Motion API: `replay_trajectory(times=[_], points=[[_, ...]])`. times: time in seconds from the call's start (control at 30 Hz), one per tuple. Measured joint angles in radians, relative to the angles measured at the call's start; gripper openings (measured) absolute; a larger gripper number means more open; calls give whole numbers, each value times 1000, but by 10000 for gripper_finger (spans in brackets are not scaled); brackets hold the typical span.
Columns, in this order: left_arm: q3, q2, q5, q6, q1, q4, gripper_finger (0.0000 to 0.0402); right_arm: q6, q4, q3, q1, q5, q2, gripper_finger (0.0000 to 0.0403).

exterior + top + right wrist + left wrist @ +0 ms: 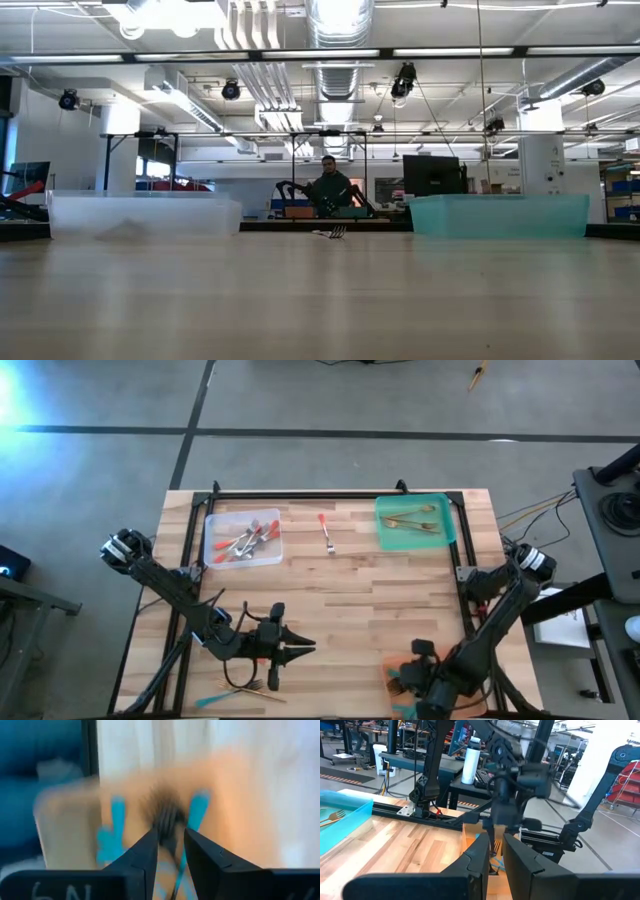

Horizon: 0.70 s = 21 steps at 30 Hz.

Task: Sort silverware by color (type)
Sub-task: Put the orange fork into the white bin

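Note:
Red-handled silverware (245, 540) lies in the clear tray (215, 555) at the far left, and gold pieces (410, 520) lie in the green tray (383, 540) at the far right. One red-handled fork (326, 532) lies flat on the table between them. My right gripper (405, 685) hangs slanting down over the orange tray (390, 672) at the near right edge, open, with teal-handled pieces (117, 822) blurred beneath it. My left gripper (305, 650) points level toward the right, with a narrow gap between its fingers and nothing in it. Gold and teal pieces (245, 692) lie on the table near it.
A black frame (330, 498) borders the table's far edge and sides. The table's middle is bare wood (350, 600). A person (328, 190) sits in the room beyond the far edge.

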Motion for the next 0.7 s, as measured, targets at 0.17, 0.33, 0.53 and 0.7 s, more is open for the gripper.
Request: replay_trajectory(times=[0.17, 0.33, 0.53, 0.7], points=[[0, 0, 0, 0, 0, 0, 37, -96, -14, 77, -101, 288, -1, 93], [0, 0, 0, 0, 0, 0, 37, -218, -22, 88, -274, 366, -1, 93], [0, 0, -1, 0, 0, -9, 37, -291, -13, 85, -530, 373, 1, 93], [0, -8, -63, -5, 0, -42, 37, -482, 81, 85, -767, 306, 3, 93]])
